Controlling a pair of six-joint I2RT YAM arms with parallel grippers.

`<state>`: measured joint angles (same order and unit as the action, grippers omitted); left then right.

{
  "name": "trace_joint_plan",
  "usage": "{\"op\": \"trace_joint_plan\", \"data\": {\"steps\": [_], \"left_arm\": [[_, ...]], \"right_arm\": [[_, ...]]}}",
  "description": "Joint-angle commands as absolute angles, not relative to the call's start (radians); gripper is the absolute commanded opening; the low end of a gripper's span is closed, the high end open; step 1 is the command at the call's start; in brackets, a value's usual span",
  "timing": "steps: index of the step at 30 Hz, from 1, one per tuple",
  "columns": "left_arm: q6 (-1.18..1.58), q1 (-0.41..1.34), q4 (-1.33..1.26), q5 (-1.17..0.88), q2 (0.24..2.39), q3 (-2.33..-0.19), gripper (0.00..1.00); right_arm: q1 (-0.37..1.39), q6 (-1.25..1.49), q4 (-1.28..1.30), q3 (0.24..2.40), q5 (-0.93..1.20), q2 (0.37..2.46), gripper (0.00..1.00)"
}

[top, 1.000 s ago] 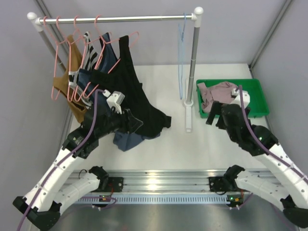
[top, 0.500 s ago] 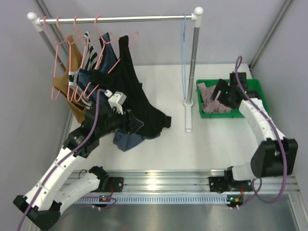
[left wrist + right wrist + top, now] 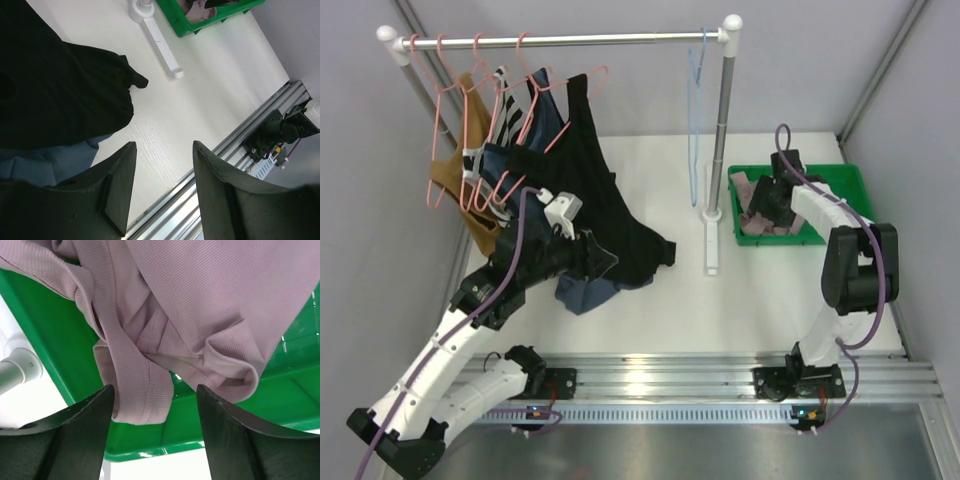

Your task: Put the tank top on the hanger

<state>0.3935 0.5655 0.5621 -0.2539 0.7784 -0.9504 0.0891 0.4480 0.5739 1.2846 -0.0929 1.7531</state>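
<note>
We have the tank top bunched directly beneath our right end effector, the nearer one, its jaws released, grasping nothing.

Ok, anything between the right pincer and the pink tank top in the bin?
Nothing visible. The right pincer hangs open directly over the tank top, which lies bunched in the green bin; no other object sits between them.
</note>
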Motion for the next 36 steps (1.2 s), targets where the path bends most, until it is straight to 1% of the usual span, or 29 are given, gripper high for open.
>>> {"op": "trace_joint_plan", "data": {"steps": [1,4,7,8,10,11,12,17,21,23,24,29,33,36], "left_arm": [[0.396,0.569,0.560,-0.272,0.767,-0.940,0.54],[0.394,0.569,0.558,-0.264,0.762,-0.936,0.54],[0.397,0.569,0.558,-0.262,0.756,-0.933,0.54],[0.397,0.569,0.560,-0.262,0.758,-0.931,0.54],[0.399,0.568,0.560,-0.261,0.759,-0.930,0.53],[0.399,0.569,0.558,-0.262,0.756,-0.930,0.53],[0.397,0.569,0.558,-0.264,0.756,-0.930,0.53],[0.387,0.568,0.566,-0.258,0.753,-0.950,0.53],[0.380,0.568,0.565,-0.252,0.753,-0.966,0.53],[0.377,0.568,0.558,-0.252,0.755,-0.973,0.53],[0.379,0.569,0.557,-0.252,0.756,-0.976,0.53],[0.379,0.569,0.551,-0.249,0.755,-0.994,0.53],[0.379,0.568,0.545,-0.245,0.752,-1.003,0.53],[0.382,0.568,0.543,-0.244,0.752,-1.009,0.53]], "right_arm": [[0.112,0.422,0.548,1.336,-0.132,1.789,0.65],[0.118,0.411,0.552,1.347,-0.135,1.808,0.57],[0.121,0.400,0.558,1.348,-0.138,1.806,0.41],[0.121,0.399,0.564,1.353,-0.140,1.802,0.28],[0.121,0.393,0.598,1.379,-0.149,1.781,0.15],[0.121,0.388,0.609,1.388,-0.150,1.767,0.04],[0.121,0.388,0.620,1.414,-0.153,1.731,0.01],[0.121,0.376,0.730,1.535,-0.164,1.593,0.00],[0.120,0.374,0.820,1.701,-0.155,1.485,0.00],[0.124,0.373,0.857,1.761,-0.146,1.460,0.00],[0.127,0.370,0.895,1.823,-0.140,1.442,0.00],[0.166,0.359,1.005,2.038,-0.138,1.414,0.00],[0.184,0.364,1.081,2.276,-0.112,1.414,0.00],[0.184,0.376,1.100,2.364,-0.065,1.393,0.00]]}}
